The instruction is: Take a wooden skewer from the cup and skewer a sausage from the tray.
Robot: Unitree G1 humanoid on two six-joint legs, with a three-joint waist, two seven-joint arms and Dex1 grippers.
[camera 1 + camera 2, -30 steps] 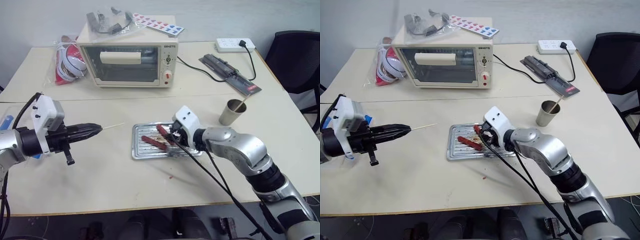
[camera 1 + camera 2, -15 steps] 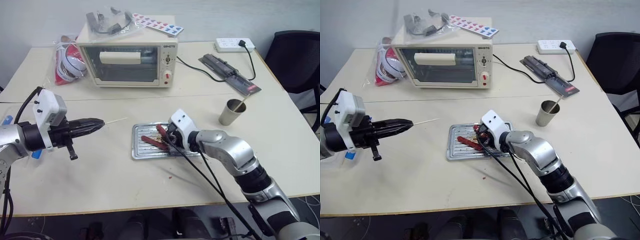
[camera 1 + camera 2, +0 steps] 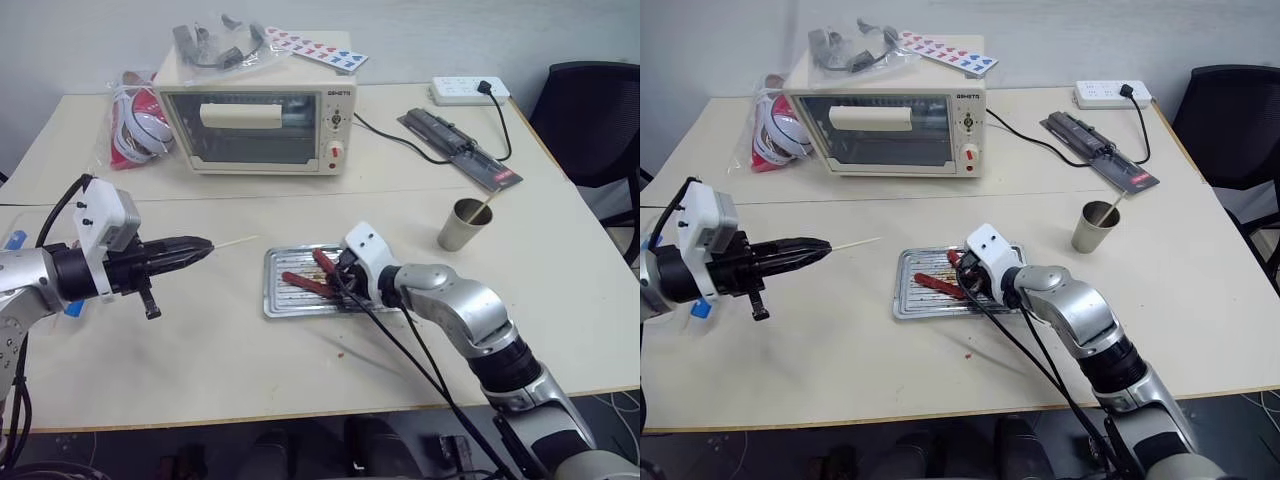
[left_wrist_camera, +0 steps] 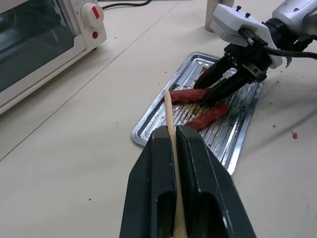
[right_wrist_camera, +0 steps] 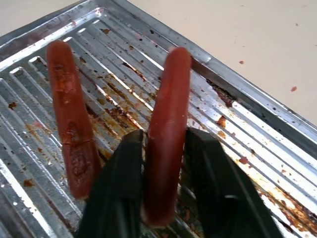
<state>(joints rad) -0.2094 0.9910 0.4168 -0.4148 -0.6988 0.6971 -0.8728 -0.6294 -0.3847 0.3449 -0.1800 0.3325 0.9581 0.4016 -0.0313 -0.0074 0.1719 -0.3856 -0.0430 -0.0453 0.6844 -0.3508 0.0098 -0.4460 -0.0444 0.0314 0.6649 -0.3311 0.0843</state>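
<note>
Hidden or unclear: the flanks of the gripped sausage [image 5: 163, 134] are partly covered by the right gripper's black fingers [image 5: 124, 188] in the right wrist view; from the head views the gripper body hides most of it. Whether that sausage rests on the tray or is raised off it cannot be told. The held skewer's rear end is lost between the left fingers.

Left arm pose: reaches in from the robot's left, roughly level above the table [image 3: 230, 360], pointing toward the tray.

Left gripper [image 3: 200, 245]: fingers pressed together on a wooden skewer [image 3: 232, 241], whose pale pointed tip sticks out ahead of the fingertips.

Right arm pose: comes from the robot's right, bent, wrist angled down onto the near right part of the tray.

Right gripper [image 3: 962, 276]: fingers clamped either side of one sausage, touching its flanks.

Tray [image 3: 275, 305]: silver, ribbed, stained brown, lying on the table in front of the toaster oven [image 3: 255, 125], between the two grippers.

Second sausage [image 5: 69, 129]: lies loose on the tray ribs just beside the gripped one, touched by neither finger.

Skewer relative to sausage: the tip points toward the tray and stops short of it, well apart from both sausages.

Cup [image 3: 465, 225]: stands upright on the table to the robot's right of the tray, apart from the right arm, with another skewer [image 3: 484, 210] leaning out of it.
</note>
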